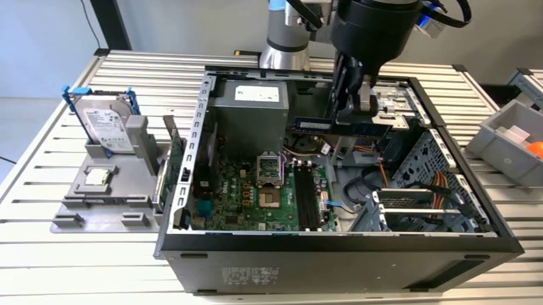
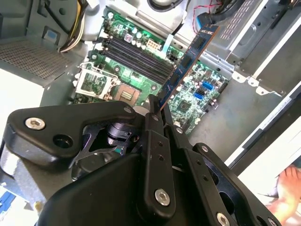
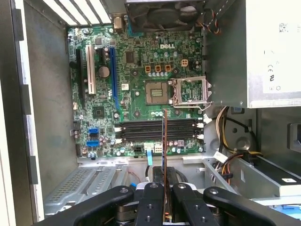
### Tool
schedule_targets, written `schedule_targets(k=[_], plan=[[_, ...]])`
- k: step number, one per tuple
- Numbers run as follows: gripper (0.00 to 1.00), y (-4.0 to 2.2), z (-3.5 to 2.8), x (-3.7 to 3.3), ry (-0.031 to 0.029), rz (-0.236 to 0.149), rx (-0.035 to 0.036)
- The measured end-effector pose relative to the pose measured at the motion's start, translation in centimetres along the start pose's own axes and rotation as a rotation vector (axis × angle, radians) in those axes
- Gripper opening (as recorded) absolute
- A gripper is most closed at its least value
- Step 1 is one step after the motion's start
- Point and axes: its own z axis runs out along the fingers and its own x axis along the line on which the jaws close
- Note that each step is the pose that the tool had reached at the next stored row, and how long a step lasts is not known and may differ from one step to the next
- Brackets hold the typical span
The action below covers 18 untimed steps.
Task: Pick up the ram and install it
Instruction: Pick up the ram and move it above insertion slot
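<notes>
**Ram [image 1: 335,126] clamped in the shut fingers [image 3: 152,203], above the open case [image 1: 339,240].**
The ram is held by the gripper [image 1: 355,118], raised clear of the motherboard [image 3: 136,96]. Its long axis is seen lying crosswise to the memory slots [image 1: 307,198], which are judged to sit below it, nearer the case's front edge in the exterior view.

Clear air lies between the ram [image 3: 164,155] and the memory slots [image 3: 141,130] (power supply [image 3: 273,52] and cables [image 3: 225,123] crowd one side).
</notes>
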Motion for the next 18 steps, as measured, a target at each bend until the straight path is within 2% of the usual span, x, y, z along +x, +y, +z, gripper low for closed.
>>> schedule_targets(k=[18], plan=[[0.00, -0.17, 0.00, -0.01, 0.0000, 0.000, 0.0000]])
